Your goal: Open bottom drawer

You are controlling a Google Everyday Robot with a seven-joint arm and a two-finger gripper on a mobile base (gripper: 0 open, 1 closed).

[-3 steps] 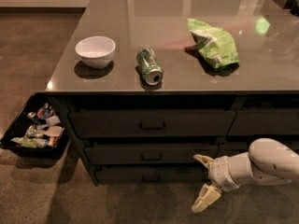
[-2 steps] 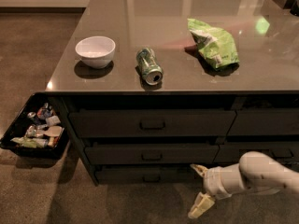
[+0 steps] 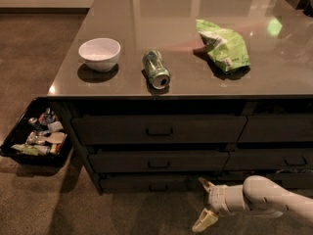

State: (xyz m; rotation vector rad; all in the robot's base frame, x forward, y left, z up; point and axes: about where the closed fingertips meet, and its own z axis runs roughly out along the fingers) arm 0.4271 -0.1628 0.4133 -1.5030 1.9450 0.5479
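The bottom drawer [image 3: 146,183] is the lowest, slimmest dark front of the wide three-drawer stack, with a small rectangular handle [image 3: 157,186] at its centre. It looks closed. My gripper [image 3: 204,203] is low at the lower right, in front of the drawer's right end, to the right of the handle and a little below it. Its two cream fingers [image 3: 205,220] are spread apart, open and empty, pointing left. The white arm [image 3: 274,198] comes in from the right edge.
On the counter [image 3: 195,43] are a white bowl [image 3: 100,54], a green can on its side [image 3: 156,69] and a green crumpled bag [image 3: 223,45]. A black bin of snacks [image 3: 36,137] sits on the floor at left. A second drawer stack [image 3: 276,131] is cut off at right.
My gripper and arm have moved lower and slightly left, staying near the bottom drawer's right end. The fingers stay spread. The drawers have not moved.
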